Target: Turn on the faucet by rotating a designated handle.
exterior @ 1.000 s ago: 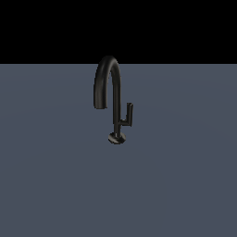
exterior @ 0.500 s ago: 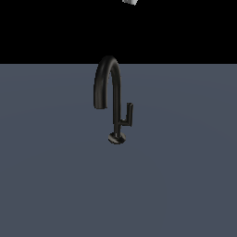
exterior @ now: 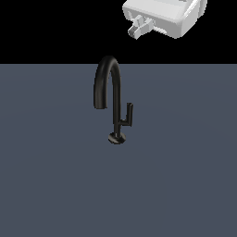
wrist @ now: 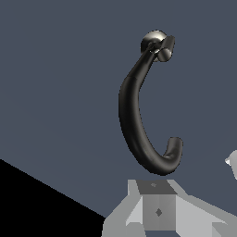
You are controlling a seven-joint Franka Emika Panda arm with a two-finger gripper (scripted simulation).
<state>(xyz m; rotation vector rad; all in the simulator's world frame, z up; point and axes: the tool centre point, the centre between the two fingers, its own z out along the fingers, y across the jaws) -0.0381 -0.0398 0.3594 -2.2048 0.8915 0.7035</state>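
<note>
The hand (exterior: 139, 28) hangs well above the faucet (exterior: 110, 92) and handle (exterior: 129, 115); its finger spacing can't be told.

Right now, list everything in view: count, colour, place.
faucet: one, glossy black, standing on the surface, arched spout curving toward the exterior view's left.
handle: one, black, a short stub off the stem with an upright bar, on the exterior view's right of the stem.
base disc: one, dark metallic, at the foot of the stem.
surface: one, slate grey, flat, filling the lower part of the exterior view.
gripper: one, white and grey, at the top of the exterior view, above and to the right of the faucet, touching nothing; open or shut cannot be told.
</note>
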